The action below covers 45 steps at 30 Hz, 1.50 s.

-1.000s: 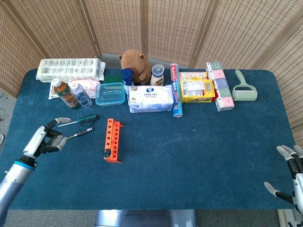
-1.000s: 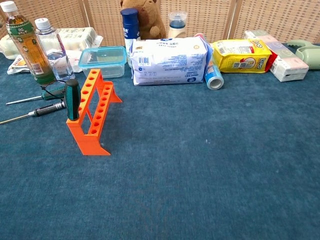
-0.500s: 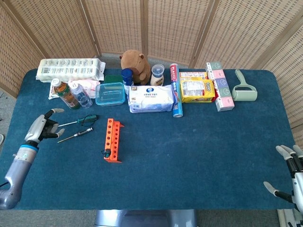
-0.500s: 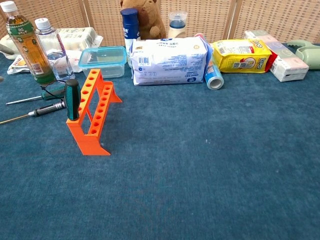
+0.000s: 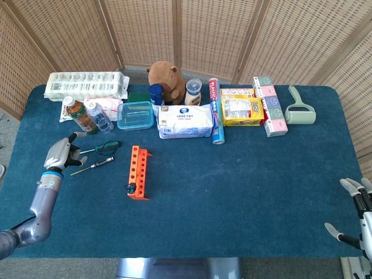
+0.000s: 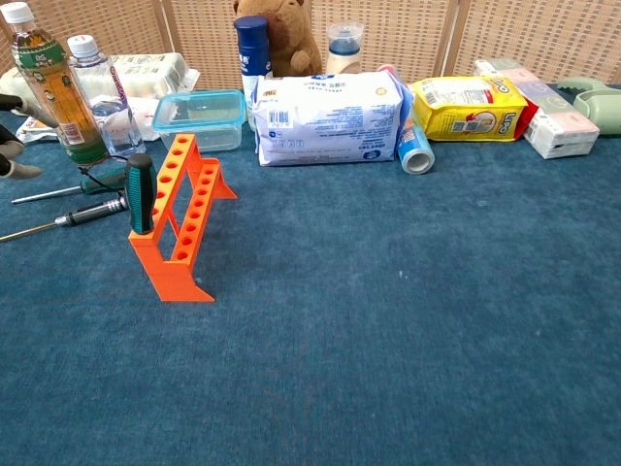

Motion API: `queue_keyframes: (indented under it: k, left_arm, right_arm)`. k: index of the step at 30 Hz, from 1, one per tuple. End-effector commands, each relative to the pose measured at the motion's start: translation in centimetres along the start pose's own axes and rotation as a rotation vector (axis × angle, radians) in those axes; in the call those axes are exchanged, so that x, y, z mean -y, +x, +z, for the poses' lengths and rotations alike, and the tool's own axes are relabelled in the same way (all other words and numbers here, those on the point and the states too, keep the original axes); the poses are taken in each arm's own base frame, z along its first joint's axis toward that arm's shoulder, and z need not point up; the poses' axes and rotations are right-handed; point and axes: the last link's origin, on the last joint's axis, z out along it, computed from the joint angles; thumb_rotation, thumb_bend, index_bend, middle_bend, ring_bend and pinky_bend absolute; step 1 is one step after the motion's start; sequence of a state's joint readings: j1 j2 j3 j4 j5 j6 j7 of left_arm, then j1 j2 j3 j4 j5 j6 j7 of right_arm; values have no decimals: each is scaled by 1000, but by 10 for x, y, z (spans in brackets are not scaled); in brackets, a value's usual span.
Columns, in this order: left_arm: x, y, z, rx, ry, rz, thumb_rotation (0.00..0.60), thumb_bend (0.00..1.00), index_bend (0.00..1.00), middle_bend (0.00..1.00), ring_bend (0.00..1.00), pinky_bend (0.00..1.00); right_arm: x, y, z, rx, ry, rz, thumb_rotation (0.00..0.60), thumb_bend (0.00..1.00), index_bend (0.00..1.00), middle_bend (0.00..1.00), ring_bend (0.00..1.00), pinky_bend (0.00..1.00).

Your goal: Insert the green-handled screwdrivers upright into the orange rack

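The orange rack (image 5: 138,172) (image 6: 179,218) stands left of centre. One green-handled screwdriver (image 6: 142,194) stands upright in the rack's near end. Two more screwdrivers lie flat to the rack's left: a green-handled one (image 5: 105,146) (image 6: 102,179) and a darker-handled one (image 5: 96,165) (image 6: 83,214) nearer me. My left hand (image 5: 61,154) hovers by their shaft tips with fingers apart and holds nothing. Only its fingertips (image 6: 17,170) show at the left edge of the chest view. My right hand (image 5: 356,215) hangs off the table's front right corner, fingers spread and empty.
Two bottles (image 5: 87,116) and a clear box (image 5: 135,115) stand just behind the lying screwdrivers. To their right are a wipes pack (image 5: 186,121), a plush toy (image 5: 167,78), a yellow bag (image 5: 241,110) and a lint roller (image 5: 300,110). Blue cloth (image 5: 244,192) covers the table.
My left hand has moved away from the front left edge, down and to the right, to the tips of the lying screwdrivers. Its fingertips now enter the chest view. The right hand stays still.
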State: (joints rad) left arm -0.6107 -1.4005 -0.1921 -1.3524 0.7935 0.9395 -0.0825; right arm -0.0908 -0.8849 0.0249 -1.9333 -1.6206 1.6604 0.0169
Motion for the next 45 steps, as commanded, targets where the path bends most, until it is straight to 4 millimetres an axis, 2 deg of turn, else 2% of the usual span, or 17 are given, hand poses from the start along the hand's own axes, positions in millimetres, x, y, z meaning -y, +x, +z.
queue_keyframes:
  k: [1, 9, 19, 45]
  left_arm:
    - [-11, -8, 8, 8, 15, 23, 600, 310, 234, 897, 872, 914]
    - [-30, -25, 24, 26, 31, 72, 600, 315, 234, 897, 872, 914]
    - [-36, -43, 33, 45, 57, 75, 600, 325, 236, 897, 871, 914]
    - [-51, -58, 44, 54, 66, 94, 600, 355, 246, 897, 871, 914]
  right_arm:
    - [0, 0, 0, 1, 0, -1, 600, 0, 126, 163, 24, 0]
    - [-1, -1, 1, 5, -2, -1, 600, 0, 126, 163, 25, 0]
    - [-1, -1, 2, 7, -2, 0, 600, 0, 126, 164, 25, 0]
    - [-3, 0, 2, 10, -5, 3, 600, 0, 126, 164, 25, 0]
